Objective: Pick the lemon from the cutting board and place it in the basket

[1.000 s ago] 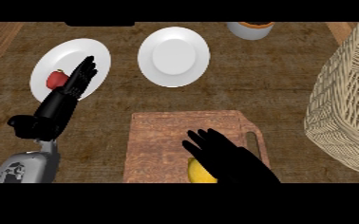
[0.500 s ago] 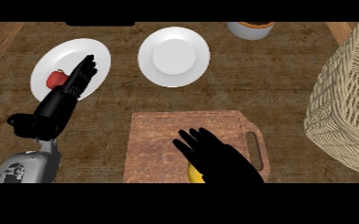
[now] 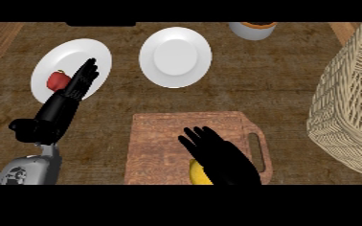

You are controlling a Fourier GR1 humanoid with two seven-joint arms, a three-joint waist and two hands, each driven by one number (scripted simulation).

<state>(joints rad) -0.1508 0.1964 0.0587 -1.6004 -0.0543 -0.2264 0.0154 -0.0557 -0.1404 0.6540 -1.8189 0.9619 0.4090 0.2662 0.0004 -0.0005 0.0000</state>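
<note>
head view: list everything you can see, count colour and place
left plate: 1, white, far left
centre plate: 1, white, far centre
red object: 1, red, on the left plate
cup: 1, grey, far edge, right of centre
cutting board: 1, brown wood, near centre
lemon: 1, yellow, board's near edge, partly hidden
basket: 1, cream wicker, right edge
left hand: 1, black, resting at left, fingers straight
right hand: 1, black, open over the lemon
</note>
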